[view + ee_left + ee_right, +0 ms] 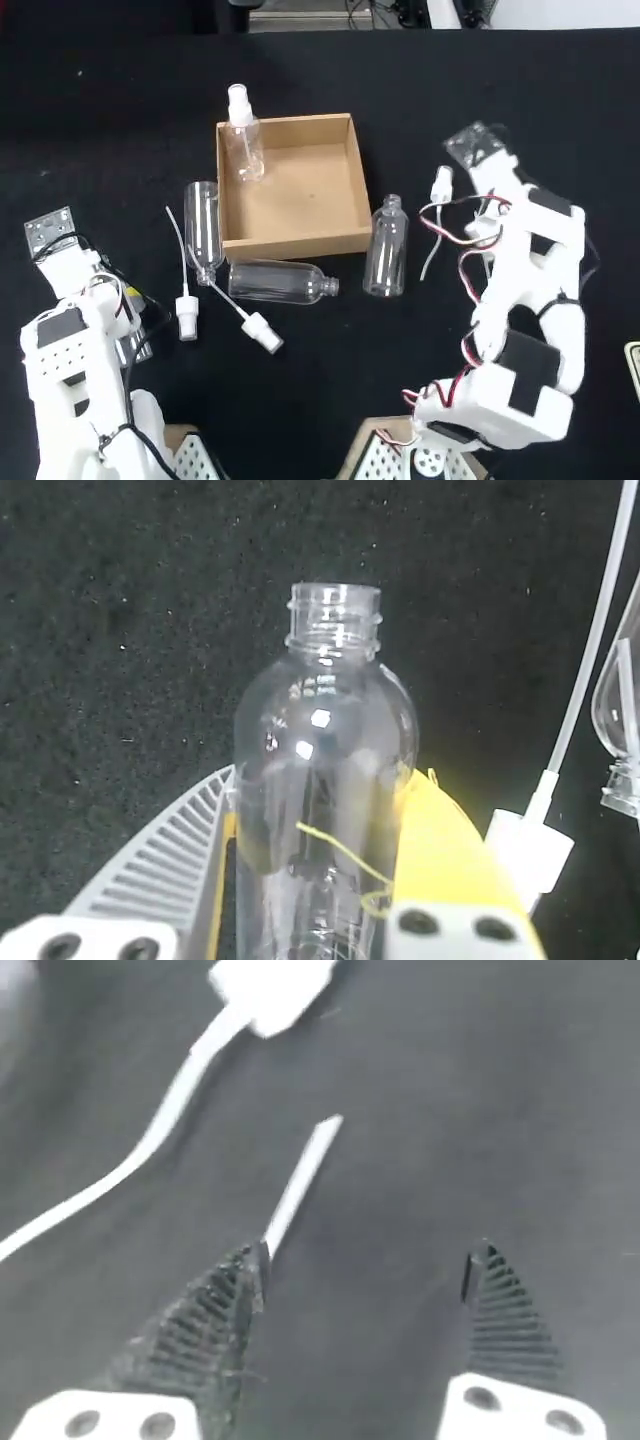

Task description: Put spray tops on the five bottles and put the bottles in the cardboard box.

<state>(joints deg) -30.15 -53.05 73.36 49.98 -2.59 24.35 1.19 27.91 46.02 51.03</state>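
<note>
Your left claw [325, 800] is clamped around a clear plastic bottle [325, 700], its uncapped neck sticking out past the tips. Your right claw [365, 1260] gapes wide, empty, a white spray top [270, 985] just ahead of it

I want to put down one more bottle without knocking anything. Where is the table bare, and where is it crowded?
Bare: the table behind the cardboard box, and the patch between the bottle lying right of the box and the arms' bases. Crowded: near the box's front left corner, where two lying bottles and two spray tops sit close.
</note>
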